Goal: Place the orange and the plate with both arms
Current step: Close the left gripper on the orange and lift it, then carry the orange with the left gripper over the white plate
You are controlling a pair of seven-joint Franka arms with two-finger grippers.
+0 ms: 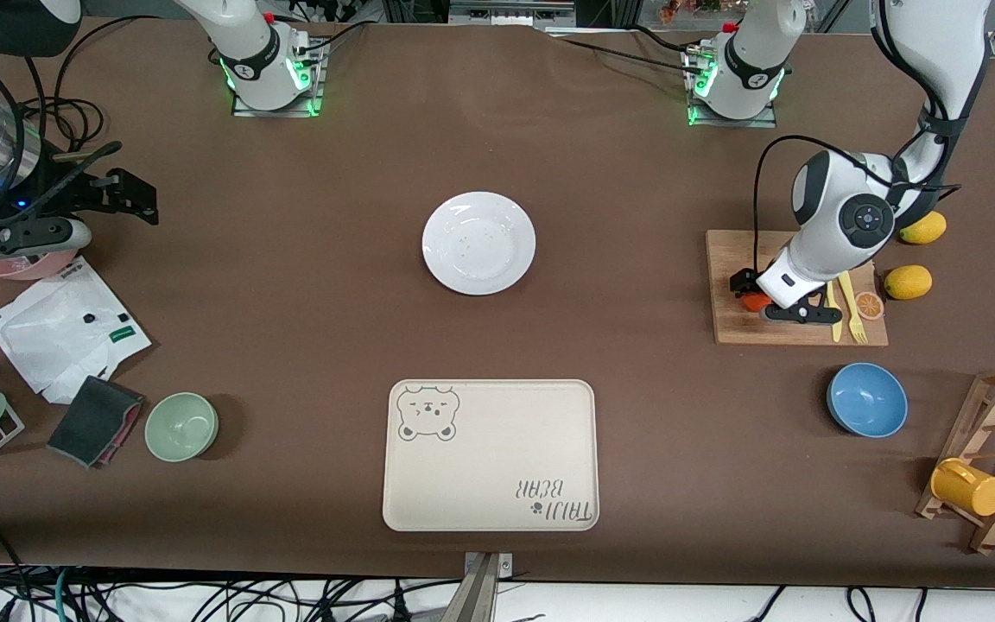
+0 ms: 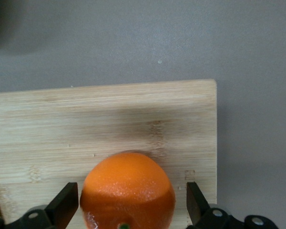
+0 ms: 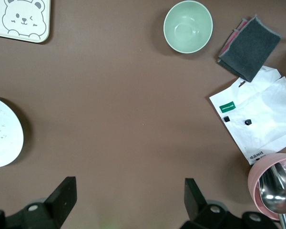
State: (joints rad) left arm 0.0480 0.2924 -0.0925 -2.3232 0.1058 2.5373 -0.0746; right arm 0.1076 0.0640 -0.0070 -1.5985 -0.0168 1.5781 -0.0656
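Nearest the front camera, low in the middle of the frame, lies the cream bear-print tray (image 1: 491, 455), its long axis running across the picture. Higher up, at the centre, sits the plate (image 1: 478, 243), flat and upward-facing on the brown table (image 1: 307, 302); being round, it has no long axis. In the right wrist view only part of it shows, cut off at the middle-left edge (image 3: 2, 138).

At the right of the front view, the orange (image 1: 755, 301) rests on the wooden cutting board (image 1: 735, 259), mostly hidden under the left arm's wrist. In the left wrist view it (image 2: 127, 193) fills the lower centre, its lower part cut off by the frame; a small green speck shows there. The left gripper (image 2: 127, 207) straddles it, fingers (image 2: 63, 205) spread, a gap showing on each side.

The right gripper (image 3: 128, 202) hangs over bare table at the upper left of the front view, released and empty; that arm waits.
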